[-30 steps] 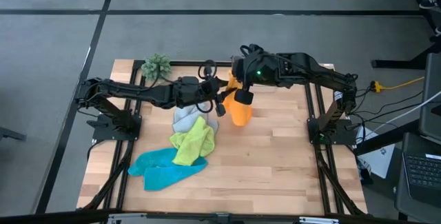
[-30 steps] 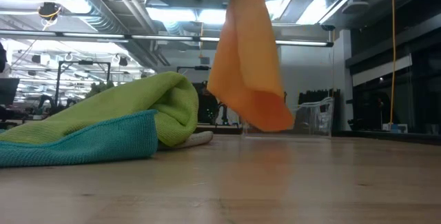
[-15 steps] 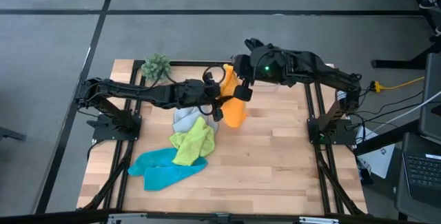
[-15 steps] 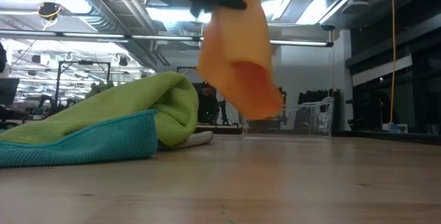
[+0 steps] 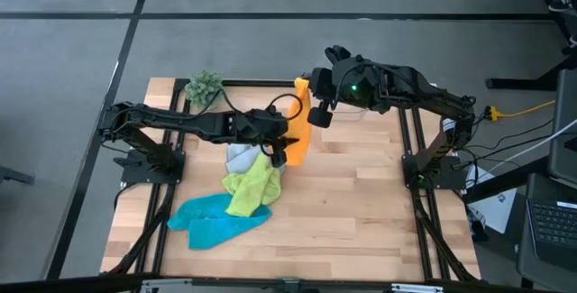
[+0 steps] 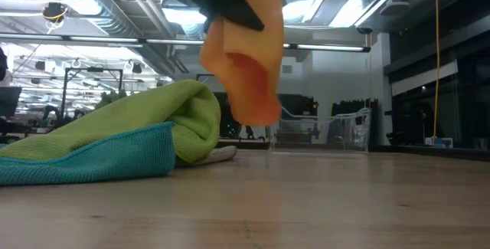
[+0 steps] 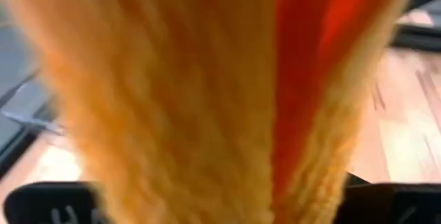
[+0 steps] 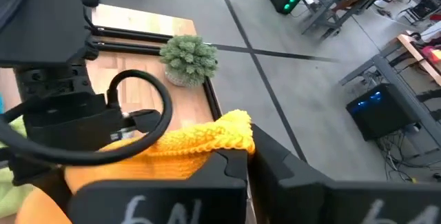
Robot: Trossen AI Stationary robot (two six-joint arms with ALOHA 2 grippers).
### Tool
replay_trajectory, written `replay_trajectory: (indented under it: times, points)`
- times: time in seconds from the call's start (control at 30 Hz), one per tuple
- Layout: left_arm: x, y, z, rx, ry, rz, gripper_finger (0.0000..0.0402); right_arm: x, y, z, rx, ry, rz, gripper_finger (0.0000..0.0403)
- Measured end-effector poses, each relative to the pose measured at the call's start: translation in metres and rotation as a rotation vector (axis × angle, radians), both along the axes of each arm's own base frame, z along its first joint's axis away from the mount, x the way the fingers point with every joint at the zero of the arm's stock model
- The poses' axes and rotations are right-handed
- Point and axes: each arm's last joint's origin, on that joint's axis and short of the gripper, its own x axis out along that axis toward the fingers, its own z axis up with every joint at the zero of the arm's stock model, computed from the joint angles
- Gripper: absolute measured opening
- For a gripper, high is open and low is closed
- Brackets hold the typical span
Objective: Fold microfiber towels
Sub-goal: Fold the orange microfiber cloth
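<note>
The orange towel (image 5: 297, 123) hangs in the air over the table's far middle, clear of the wood in the low view (image 6: 243, 57). My right gripper (image 5: 316, 115) is shut on its upper part. My left gripper (image 5: 278, 145) is open beside the towel's lower part. In the left wrist view the towel (image 7: 207, 100) fills the gap between the fingers (image 7: 48, 203); I cannot tell whether they touch it. The grey (image 5: 240, 158), lime green (image 5: 253, 185) and turquoise (image 5: 213, 222) towels lie heaped on the table. My right gripper pinches the orange towel's upper edge (image 8: 224, 136) between its two shut fingers, coming roughly level from the table's right. A bunched bit of the edge stands above the fingers. The rest hangs slack below, lifted clear of the table.
A small green fuzzy plant (image 5: 206, 86) stands at the far left corner. A clear plastic box (image 6: 341, 130) stands at the far side behind the towel. The heap of three towels (image 6: 115, 138) fills the near left. Bare wood lies at the near right (image 5: 361, 212).
My right gripper has gone a little toward the far edge with the orange towel. The towel's hanging lower part has swung toward the table's left, onto my left gripper, which has shifted slightly toward the near edge. The towel stays clear of the table.
</note>
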Motion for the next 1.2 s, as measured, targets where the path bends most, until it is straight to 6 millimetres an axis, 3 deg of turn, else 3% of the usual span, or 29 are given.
replay_trajectory:
  times: [0.3, 0.57, 0.9, 1.03, 1.2]
  points:
    - [-0.009, -0.003, -0.014, -0.054, 0.163, 0.026, 0.0096, -0.003, 0.000, -0.005, 0.001, 0.065, -0.001, 0.0000]
    - [-0.008, -0.006, -0.013, -0.053, 0.151, 0.013, 0.0096, -0.011, 0.000, -0.014, 0.011, 0.189, -0.010, 0.0000]
    - [-0.009, -0.011, -0.014, -0.050, 0.172, -0.005, 0.0093, -0.013, 0.000, -0.016, 0.042, 0.191, -0.033, 0.0000]
    - [-0.012, -0.017, -0.018, -0.066, 0.222, -0.041, 0.0071, -0.015, 0.000, -0.018, 0.044, 0.222, -0.031, 0.0000]
    - [-0.012, -0.026, -0.018, -0.065, 0.224, -0.067, 0.0013, -0.020, 0.000, -0.023, 0.067, 0.285, -0.052, 0.0000]
